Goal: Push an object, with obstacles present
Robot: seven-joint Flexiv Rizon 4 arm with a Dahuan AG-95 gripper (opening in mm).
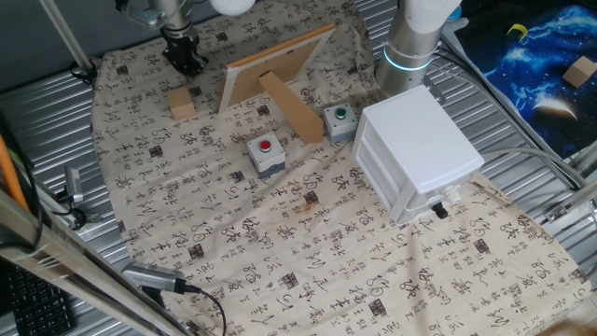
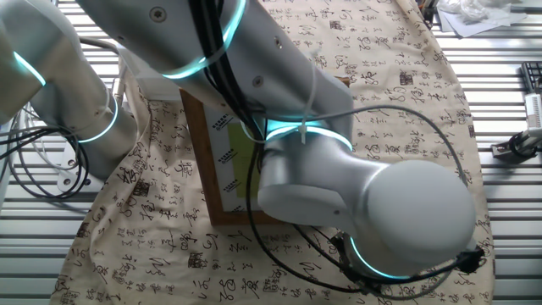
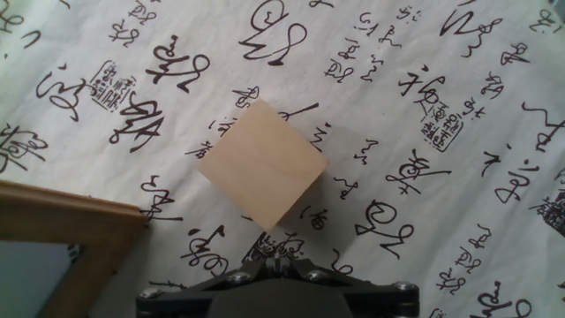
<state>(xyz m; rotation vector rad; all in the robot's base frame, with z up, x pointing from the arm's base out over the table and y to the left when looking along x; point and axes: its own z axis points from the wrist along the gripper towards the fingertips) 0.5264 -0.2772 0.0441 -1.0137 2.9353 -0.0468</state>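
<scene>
The object, a small plain tan wooden block [image 1: 182, 103], rests on the patterned cloth at the far left of the table. My gripper [image 1: 187, 65] hangs just behind it, fingers together and holding nothing. The hand view has the block [image 3: 263, 163] mid-frame, just ahead of the shut fingertips [image 3: 281, 258], with a small gap between them. Obstacles: the tan wooden frame [image 1: 270, 65] with its strut [image 1: 294, 110] stands right of the block, and its corner [image 3: 71, 216] shows in the hand view. The red-button box [image 1: 267, 154], green-button box [image 1: 340, 121] and white drawer cabinet [image 1: 415, 149] lie farther right.
The cloth [image 1: 280, 243] covers a ribbed metal table [image 1: 56, 121]. In the other fixed view the arm [image 2: 339, 178] hides most of the scene, with only the frame [image 2: 216, 161] showing. A cable and metal clamp [image 1: 154, 278] lie near the front left.
</scene>
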